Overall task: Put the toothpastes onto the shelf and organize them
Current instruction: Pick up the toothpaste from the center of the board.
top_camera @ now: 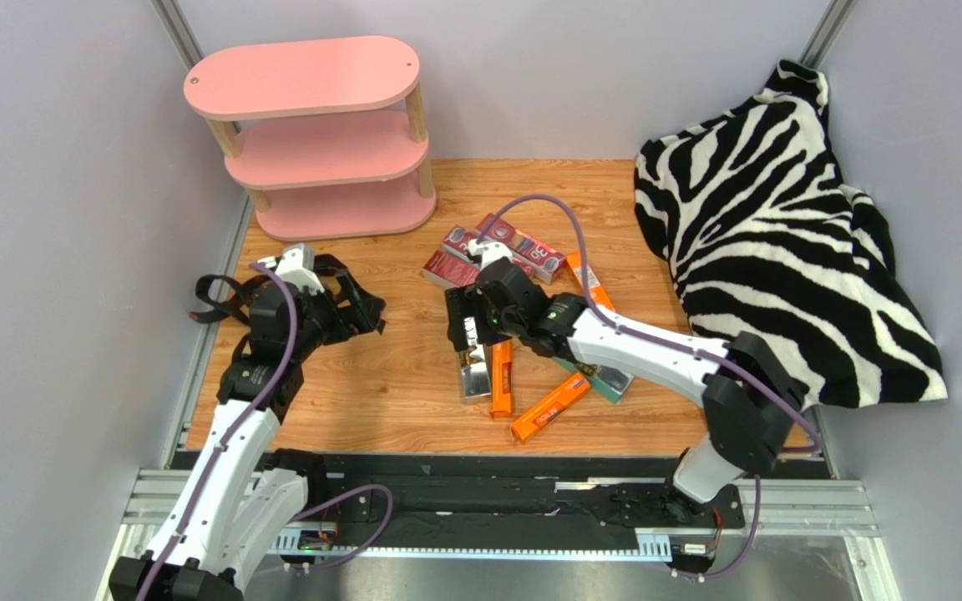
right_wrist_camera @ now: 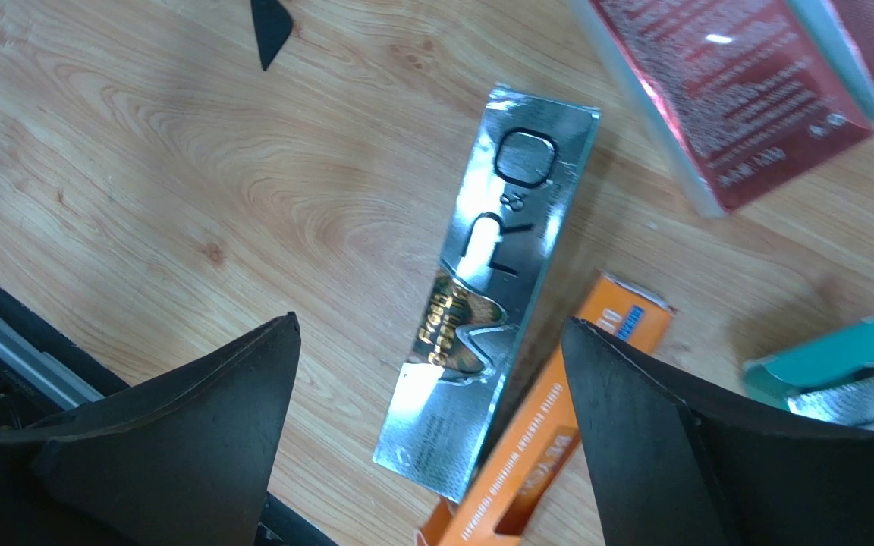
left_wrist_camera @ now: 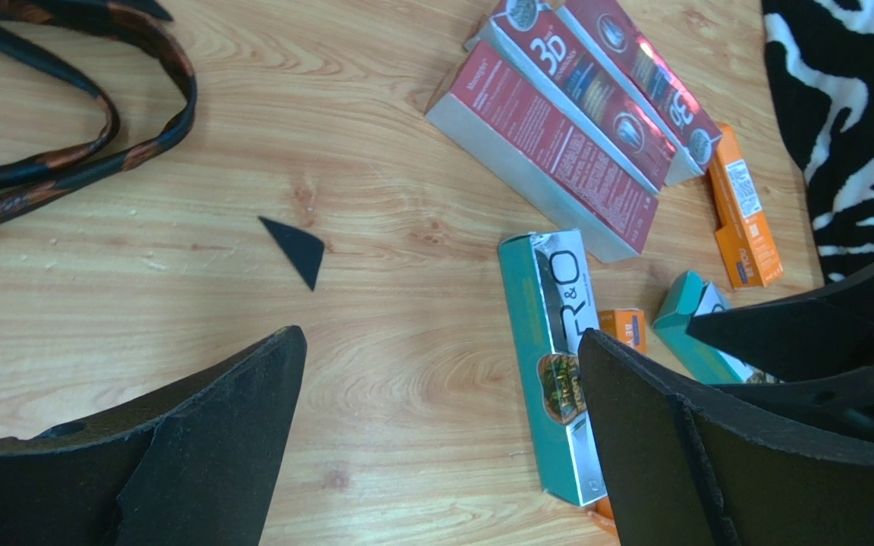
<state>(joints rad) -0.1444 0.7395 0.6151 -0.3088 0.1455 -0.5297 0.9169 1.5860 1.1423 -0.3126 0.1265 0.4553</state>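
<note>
The pink shelf [top_camera: 311,138] stands at the back left with bare boards. The toothpastes lie scattered mid-table: dark red cartons [top_camera: 499,248], orange ones [top_camera: 549,407] and a silver-grey one [top_camera: 484,373]. My right gripper [top_camera: 471,341] hovers over that silver carton [right_wrist_camera: 487,307]. In the right wrist view the right gripper [right_wrist_camera: 430,328] is open, its fingers straddling the carton without touching it, with an orange carton [right_wrist_camera: 544,444] alongside. My left gripper [left_wrist_camera: 442,339] is open over bare wood. The silver-and-teal carton [left_wrist_camera: 550,353] lies by its right finger, and dark red cartons [left_wrist_camera: 567,148] lie beyond.
A zebra-print cloth [top_camera: 775,213] is heaped at the right side. A black strap [top_camera: 216,301] lies by the left gripper and appears at the left wrist view's upper left [left_wrist_camera: 77,114]. A small black triangular scrap [left_wrist_camera: 297,248] lies on the wood.
</note>
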